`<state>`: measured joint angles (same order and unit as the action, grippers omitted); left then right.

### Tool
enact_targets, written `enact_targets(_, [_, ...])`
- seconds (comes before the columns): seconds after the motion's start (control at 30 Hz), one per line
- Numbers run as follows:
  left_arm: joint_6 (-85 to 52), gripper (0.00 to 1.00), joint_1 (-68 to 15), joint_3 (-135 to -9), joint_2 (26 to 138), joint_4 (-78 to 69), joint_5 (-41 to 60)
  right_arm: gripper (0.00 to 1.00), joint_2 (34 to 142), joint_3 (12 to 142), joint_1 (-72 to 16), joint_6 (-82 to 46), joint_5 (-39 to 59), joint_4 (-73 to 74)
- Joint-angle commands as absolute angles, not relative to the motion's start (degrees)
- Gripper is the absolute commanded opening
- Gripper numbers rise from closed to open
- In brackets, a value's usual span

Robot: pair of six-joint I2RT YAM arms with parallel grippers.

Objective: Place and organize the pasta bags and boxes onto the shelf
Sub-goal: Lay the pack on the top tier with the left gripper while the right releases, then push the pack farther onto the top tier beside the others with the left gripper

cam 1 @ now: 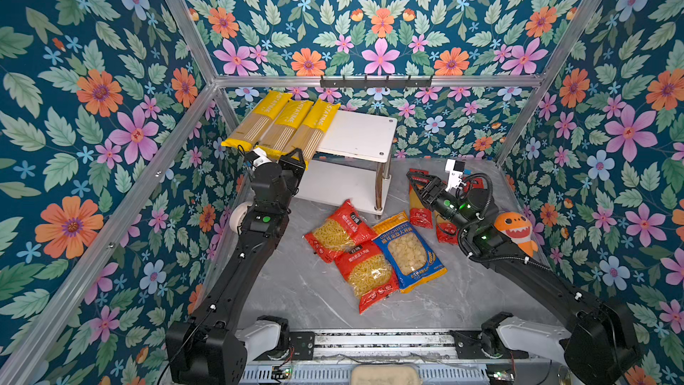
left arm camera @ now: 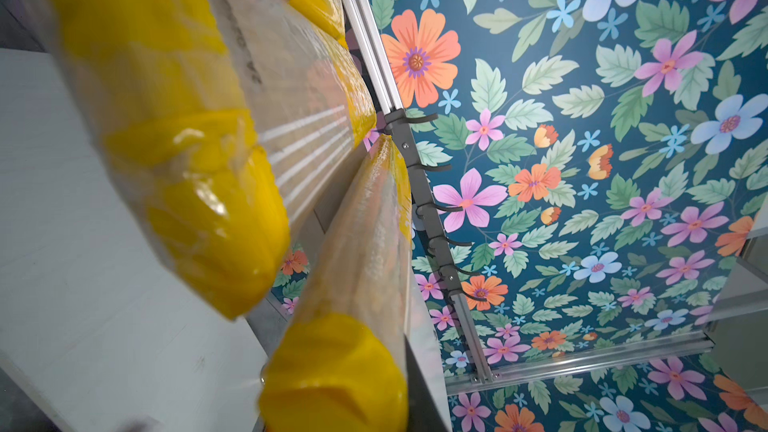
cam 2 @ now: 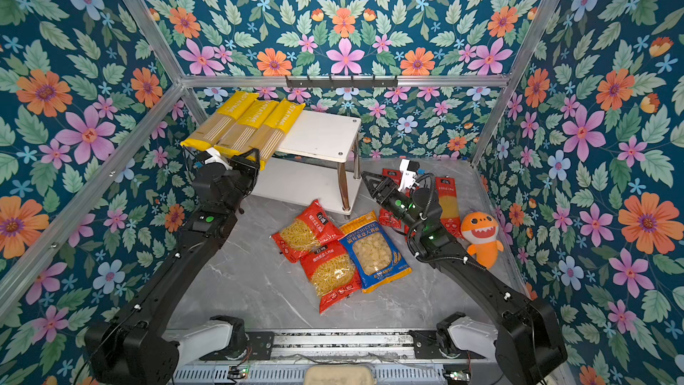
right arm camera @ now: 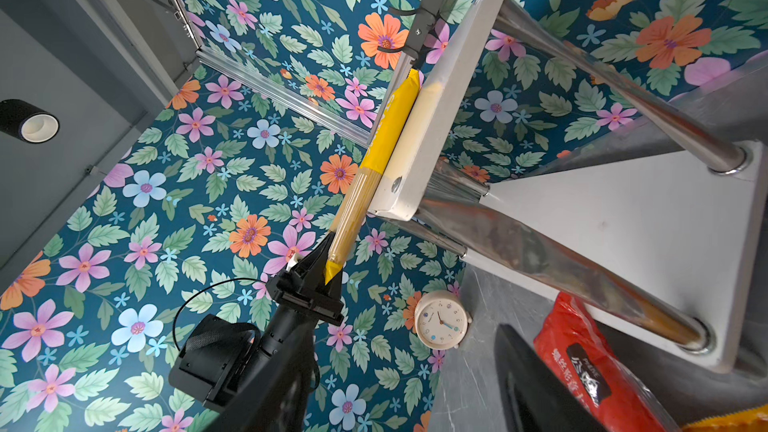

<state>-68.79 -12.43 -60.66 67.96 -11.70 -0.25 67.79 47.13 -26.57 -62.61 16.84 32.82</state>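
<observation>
On the shelf (cam 1: 362, 135) top, at its left: three yellow packs (cam 1: 285, 124), with the left gripper (cam 1: 298, 154) clamped on one.

In both top views the yellow packs lie side by side, slanted. They cover the left half of the top board, and their near ends overhang its front edge. The left gripper pinches the near end of the rightmost pack (cam 1: 314, 127); the right wrist view shows its fingers (right arm camera: 316, 261) closed around that yellow tip. The right gripper (cam 1: 412, 177) hangs right of the shelf, jaws apart and holding nothing, over the red long packs (cam 1: 420, 212). These lie flat on the table (cam 1: 296, 290), partly hidden by the arm. Two red bags (cam 1: 338, 231) and the blue bag (cam 1: 409, 251) lie touching one another mid-table, in front of the shelf. A plush (cam 1: 516, 231) sits by the right wall.
</observation>
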Motion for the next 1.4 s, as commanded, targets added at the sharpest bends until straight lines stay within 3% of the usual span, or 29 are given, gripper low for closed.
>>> enact_targets(0.0, [-70.31, 0.0, -10.87, -59.89, 68.55, -12.09, -1.51, 0.69, 67.69, 47.55, -26.65, -63.33, 17.5, 35.78])
enact_targets(0.53, [-71.19, 0.0, -6.42, -61.19, 71.5, -14.38, 4.72, 0.69, 66.93, 46.67, -26.61, -62.75, 16.72, 34.64])
enact_targets(0.73, [-71.28, 0.44, -6.5, -59.58, 69.52, -15.03, 6.38, 0.69, 67.02, 46.67, -26.65, -62.49, 16.7, 34.11])
enact_targets(0.97, [-71.13, 0.66, -6.59, -54.99, 63.68, -12.44, 7.49, 0.68, 68.01, 46.98, -26.65, -62.86, 17.22, 35.13])
enact_targets(1.17, [-69.05, 0.63, -4.21, -52.99, 58.92, -8.86, 8.8, 0.68, 67.57, 46.34, -26.72, -62.88, 16.97, 35.33])
enact_targets(1.37, [-72.2, 0.63, -1.58, -51.5, 60.71, -15.34, 15.71, 0.68, 67.18, 45.36, -26.69, -62.58, 16.89, 35.95])
